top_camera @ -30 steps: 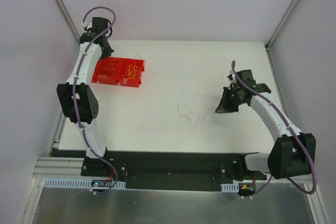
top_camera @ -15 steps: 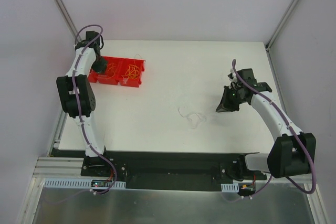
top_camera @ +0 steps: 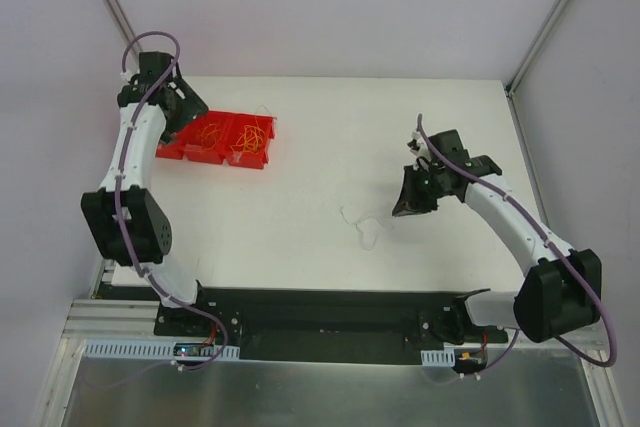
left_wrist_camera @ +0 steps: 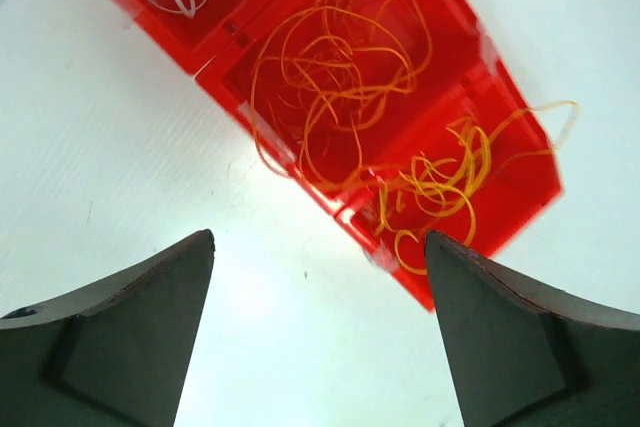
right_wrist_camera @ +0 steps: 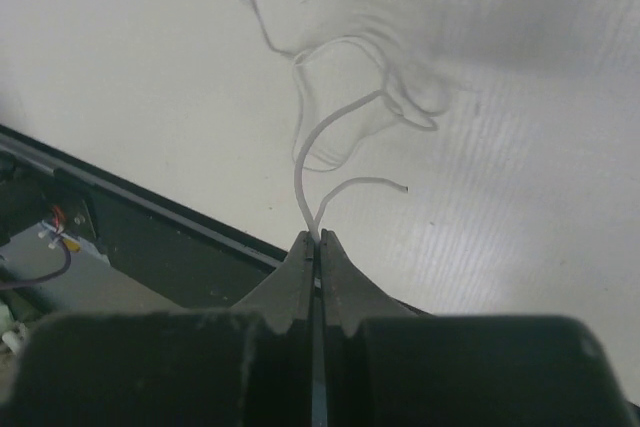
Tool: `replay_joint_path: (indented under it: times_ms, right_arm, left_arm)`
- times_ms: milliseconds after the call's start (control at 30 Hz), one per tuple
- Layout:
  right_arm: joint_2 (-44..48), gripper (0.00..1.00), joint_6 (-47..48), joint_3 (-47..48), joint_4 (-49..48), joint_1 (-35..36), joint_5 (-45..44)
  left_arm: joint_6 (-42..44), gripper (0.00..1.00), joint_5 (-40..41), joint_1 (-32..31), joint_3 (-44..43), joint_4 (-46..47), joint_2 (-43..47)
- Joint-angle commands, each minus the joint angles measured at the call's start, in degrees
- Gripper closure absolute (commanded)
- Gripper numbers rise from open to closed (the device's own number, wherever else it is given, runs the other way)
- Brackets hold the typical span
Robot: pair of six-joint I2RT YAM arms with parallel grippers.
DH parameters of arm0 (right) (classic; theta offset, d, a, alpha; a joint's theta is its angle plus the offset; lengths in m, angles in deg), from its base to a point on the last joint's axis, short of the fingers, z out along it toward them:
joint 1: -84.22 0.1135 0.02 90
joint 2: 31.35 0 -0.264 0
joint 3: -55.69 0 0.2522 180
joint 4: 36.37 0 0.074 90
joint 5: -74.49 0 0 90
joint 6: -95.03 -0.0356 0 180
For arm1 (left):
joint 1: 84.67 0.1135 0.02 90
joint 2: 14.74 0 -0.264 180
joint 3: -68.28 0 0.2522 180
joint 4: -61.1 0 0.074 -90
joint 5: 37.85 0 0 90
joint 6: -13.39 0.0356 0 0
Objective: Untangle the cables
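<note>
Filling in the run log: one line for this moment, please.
left gripper open near red bin | orange cables in bin | right gripper shut on white cable | cable's rest on table

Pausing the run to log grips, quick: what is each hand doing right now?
Left hand: open, empty, near the red plastic compartment tray.
Right hand: closed on a thin white curly wire.

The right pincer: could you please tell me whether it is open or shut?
Shut. The right pincer shows no gap at its tips and pinches a thin white cable between them.
</note>
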Motion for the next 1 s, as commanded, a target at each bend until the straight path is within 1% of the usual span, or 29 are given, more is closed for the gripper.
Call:
replay_joint_path:
  times_ms: [0,67,200,300,333,367,400,433,467,500,533,667,733,767,833,967]
  right_arm:
    - [-1.8,1.00,0.4,3.5,-2.5,6.1,4.0]
    - [-3.3,0.99,0.7,5.1,-2.9,10.4,4.6]
    - [-4.5,0.99,0.1,6.7,-5.6,16.4,8.0]
    - [-3.8,0.98,-0.7,6.0,-8.8,18.6,11.2]
    - [-3.4,0.91,-1.5,5.3,-9.1,18.6,10.3]
    - [-3.4,0.76,-2.4,4.7,-8.6,18.4,7.8]
    - [-3.8,0.58,-2.4,4.6,-6.4,17.5,5.7]
    - [-4.4,0.48,-2.0,4.6,-4.1,16.5,4.6]
    - [-4.6,0.41,-1.9,4.6,-1.4,15.3,2.9]
    - [-4.2,0.37,-1.8,3.8,1.1,13.6,1.2]
    - [-3.4,0.35,-1.6,2.7,2.1,11.5,1.1]
    - [4.1,0.27,-1.7,-1.3,4.2,4.5,-0.7]
    - [7.8,0.25,-1.6,-2.0,5.8,1.0,-2.2]
    - [10.0,0.25,-1.6,-2.1,6.6,-0.1,-3.1]
    - [14.1,0.24,-2.0,-2.5,7.1,-1.9,-5.0]
    - [20.8,0.23,-2.4,-2.0,7.4,-4.2,-5.9]
  left_arm:
    - [1.1,0.14,-4.3,-0.9,8.3,-0.9,12.9]
    - [2.2,0.14,-6.2,-1.7,13.7,-0.1,18.5]
    - [4.0,0.16,-13.7,-5.5,23.7,3.4,27.6]
    - [5.4,0.15,-16.5,-16.6,30.1,8.3,32.7]
    - [5.2,0.14,-16.9,-20.3,32.1,10.2,33.7]
    - [4.5,0.13,-17.5,-23.1,34.2,11.7,34.4]
    - [3.6,0.12,-17.9,-25.9,36.1,13.0,34.8]
    - [2.8,0.11,-18.2,-28.7,37.5,14.3,34.7]
    - [1.9,0.09,-18.3,-30.9,38.9,15.5,34.5]
    - [1.0,0.06,-18.3,-33.4,39.6,16.8,34.0]
    - [0.4,0.03,-18.5,-35.6,39.7,17.6,32.6]
    - [2.7,0.01,-17.2,-46.3,34.4,17.9,23.0]
    - [4.6,0.01,-17.5,-50.6,28.9,17.7,15.5]
    - [5.5,0.01,-17.5,-53.4,26.5,17.5,12.5]
    - [8.3,0.01,-17.0,-56.9,20.2,16.1,5.6]
    - [14.1,0.02,-14.8,-62.5,7.4,9.4,-8.1]
